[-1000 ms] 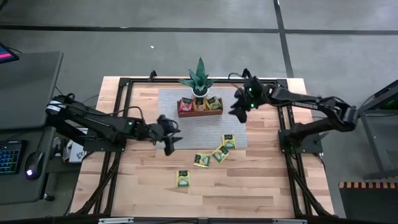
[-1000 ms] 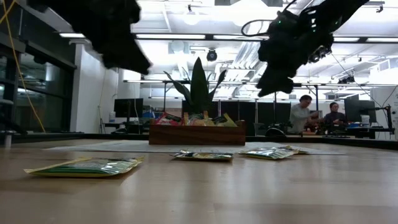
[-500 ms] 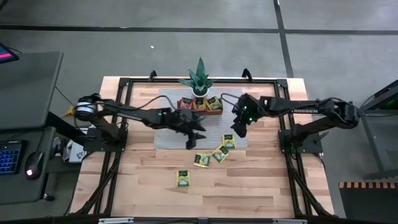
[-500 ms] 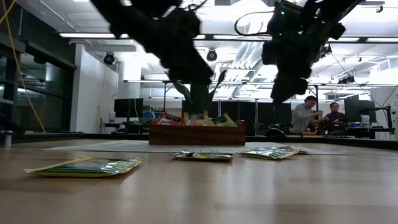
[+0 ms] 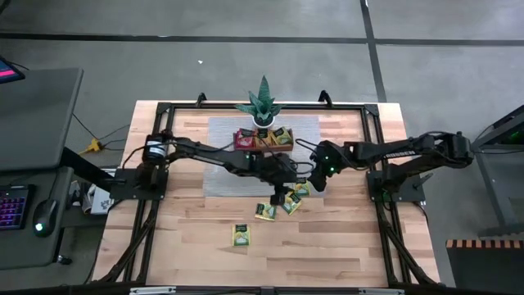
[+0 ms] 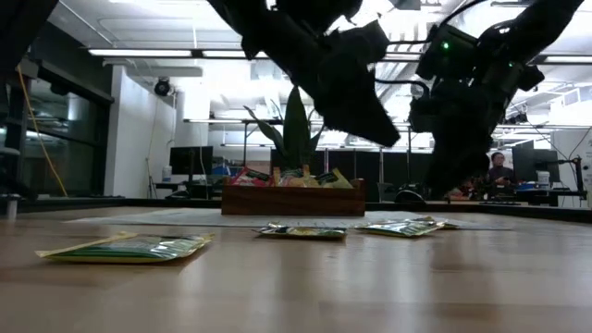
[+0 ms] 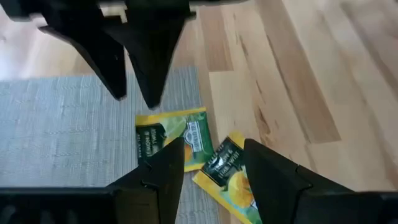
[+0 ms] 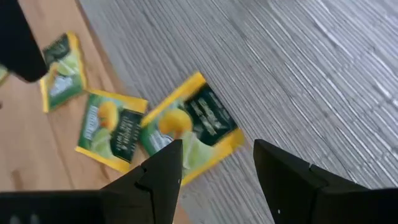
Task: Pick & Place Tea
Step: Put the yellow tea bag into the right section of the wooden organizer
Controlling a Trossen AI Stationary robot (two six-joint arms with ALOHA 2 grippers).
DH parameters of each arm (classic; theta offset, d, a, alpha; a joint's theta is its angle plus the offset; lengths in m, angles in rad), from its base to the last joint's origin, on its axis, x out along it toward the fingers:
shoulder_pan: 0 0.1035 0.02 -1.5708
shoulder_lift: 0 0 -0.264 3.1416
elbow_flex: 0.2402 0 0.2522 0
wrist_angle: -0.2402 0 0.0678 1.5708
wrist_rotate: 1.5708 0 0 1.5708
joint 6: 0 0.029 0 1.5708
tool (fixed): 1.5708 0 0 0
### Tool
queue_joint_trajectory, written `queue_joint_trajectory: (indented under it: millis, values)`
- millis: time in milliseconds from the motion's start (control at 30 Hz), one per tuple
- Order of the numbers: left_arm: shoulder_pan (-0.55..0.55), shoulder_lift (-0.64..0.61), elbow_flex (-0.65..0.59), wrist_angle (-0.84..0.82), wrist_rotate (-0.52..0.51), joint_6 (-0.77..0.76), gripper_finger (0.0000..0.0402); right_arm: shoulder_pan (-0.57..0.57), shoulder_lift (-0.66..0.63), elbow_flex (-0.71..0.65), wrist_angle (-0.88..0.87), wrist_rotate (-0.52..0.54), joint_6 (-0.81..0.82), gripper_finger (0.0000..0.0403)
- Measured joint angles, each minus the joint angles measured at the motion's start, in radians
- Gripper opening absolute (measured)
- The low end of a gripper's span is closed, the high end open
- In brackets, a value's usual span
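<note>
From above, I see both arms meeting over the tea packets (image 5: 289, 201) near the grey mat's (image 5: 225, 180) front right corner. At table height, both hang above the table (image 6: 370, 287). In the left wrist view, my left end effector (image 7: 212, 165) is open, empty, over two packets. In the right wrist view, my right end effector (image 8: 217, 162) gapes over one of the same two; I'd descend one at a time.

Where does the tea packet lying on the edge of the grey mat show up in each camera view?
High view: tea packet near the mat's front right corner.
Low view: among the rightmost flat packets; I cannot separate it from its neighbour.
Left wrist view: lower middle.
Right wrist view: centre.
Shared landmark: the grey mat, whose edge the packet overlaps.
</note>
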Motion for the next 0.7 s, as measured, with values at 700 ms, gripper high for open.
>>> queue_joint_trajectory:
  millis: [700]
  values:
    - [-0.015, 0.126, 0.052, 0.079, 0.023, -0.454, 0.0163, -0.003, 0.000, -0.014, 0.020, 0.021, -0.041, 0.0193]
